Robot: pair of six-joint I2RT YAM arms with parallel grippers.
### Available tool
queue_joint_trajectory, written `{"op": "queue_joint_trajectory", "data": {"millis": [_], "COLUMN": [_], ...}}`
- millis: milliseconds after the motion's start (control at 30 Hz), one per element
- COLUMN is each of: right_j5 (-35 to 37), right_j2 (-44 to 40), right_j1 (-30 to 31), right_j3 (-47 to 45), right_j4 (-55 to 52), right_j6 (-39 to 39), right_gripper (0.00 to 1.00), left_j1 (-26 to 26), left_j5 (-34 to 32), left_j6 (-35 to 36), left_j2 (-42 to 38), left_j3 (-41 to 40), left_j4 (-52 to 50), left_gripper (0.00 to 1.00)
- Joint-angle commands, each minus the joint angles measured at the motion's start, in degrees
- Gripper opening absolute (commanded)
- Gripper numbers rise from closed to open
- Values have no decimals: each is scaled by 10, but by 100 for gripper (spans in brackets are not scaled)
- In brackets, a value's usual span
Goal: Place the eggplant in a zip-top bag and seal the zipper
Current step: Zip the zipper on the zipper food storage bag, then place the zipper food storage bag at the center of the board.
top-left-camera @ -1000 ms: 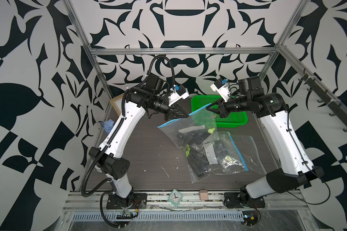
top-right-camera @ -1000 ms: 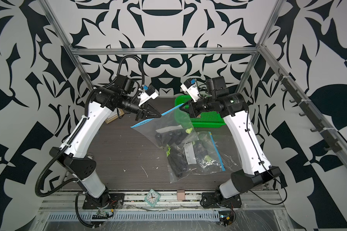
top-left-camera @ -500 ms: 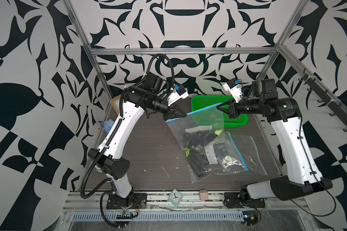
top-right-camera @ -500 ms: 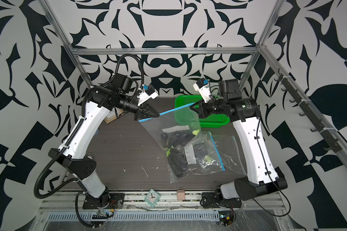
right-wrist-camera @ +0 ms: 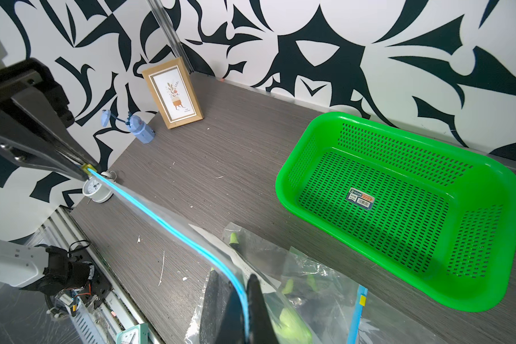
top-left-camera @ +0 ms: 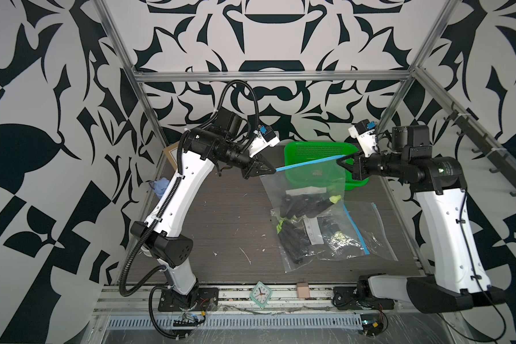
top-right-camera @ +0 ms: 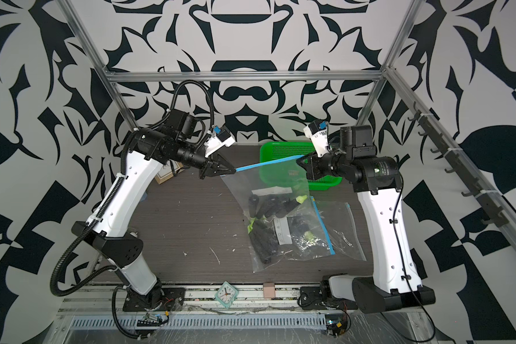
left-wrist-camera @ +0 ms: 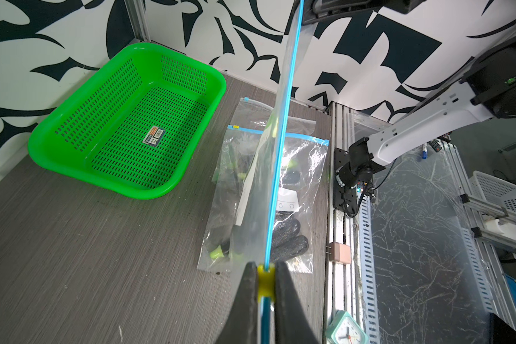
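Left gripper: jaws clamped on the yellow slider, at one end of the zipper strip.
Right gripper: jaws shut on the strip's other end — strip taut in the air.
Eggplant: low inside the held bag, above the worktop slightly right of its middle, in front of the green basket.
Risk: tension pulls the slider or strip out of the jaws — bag drops onto the loose bags.
Risk: seal under the right jaws hidden; may stay unclosed.

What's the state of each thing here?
Clear zip-top bag with blue zipper: lifted, stretched taut, zipper looks closed.
Dark eggplants: inside that bag.
Yellow slider: at the zipper's end.
Left hand: shut on the slider.
Right hand: shut on the zipper's other end.
Green perforated plastic basket: empty.
Other clear bags: lying flat, filled.
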Motion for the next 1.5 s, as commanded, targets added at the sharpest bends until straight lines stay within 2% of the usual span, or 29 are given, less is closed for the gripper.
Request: {"op": "queue_joint_trajectory", "data": {"millis": [0,400,533,600,667,733,833,933,1033,1233,1333,1400,1467], "right_j5": [49,48,20,-9,-34,-40,-39,-56,-37,3,19,59,71], "right_j2": [-18,-27,-25,-27,-26,-27,-16,16,53,167,181,180,181], "right_j1": [-15,-20,-20,-20,-19,-18,-13,3,65,178,214,235,240], "right_j3": [-3,-2,8,15,27,43,86,144,188,335,328,306,288], "right_j4": [25,30,24,23,18,11,-12,-28,-34,-125,-132,-127,-126], "right_j6": [12,17,3,-2,-10,-19,-41,-50,-79,-117,-110,-113,-113], "right_gripper": [0,0,0,12,31,44,56,62,70,73,73,74,73], "left_j1": [11,17,18,17,17,17,18,18,18,18,17,17,17], "left_j5": [-24,-46,-63,-73,-79,-80,-91,-97,-99,-101,-101,-100,-99], "left_j6": [-3,-9,-15,-18,-18,-17,-10,1,8,13,14,15,16], "left_j2": [-11,-15,-18,-20,-13,-1,15,25,30,25,23,22,22], "left_j3": [16,14,18,27,53,83,121,146,159,159,157,152,147], "left_j4": [-49,-46,-29,-18,-18,-26,-38,-47,-56,-57,-57,-56,-54], "left_gripper": [9,6,0,0,0,0,0,0,0,0,0,0,0]}}
